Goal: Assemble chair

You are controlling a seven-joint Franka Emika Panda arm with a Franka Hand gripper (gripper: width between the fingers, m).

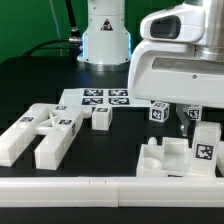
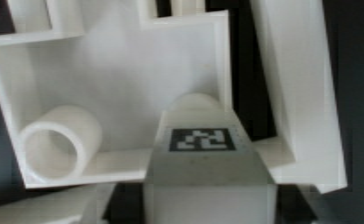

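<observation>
Exterior view: gripper (image 1: 186,122) is hanging low near the table's (image 1: 110,150) front edge, on the exterior view's right, just behind a notched block (image 1: 170,158). Plate (image 1: 38,132) is lying at the back, near the exterior view's middle. Wrist view: jaws are gripping a tagged leg (image 2: 204,160) over a holed part (image 2: 126,90).

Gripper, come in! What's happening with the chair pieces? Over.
Gripper down over a tagged block, jaws either side; grip unconfirmed. Other chair parts loose on table. Small cube close beside gripper. Over.
</observation>
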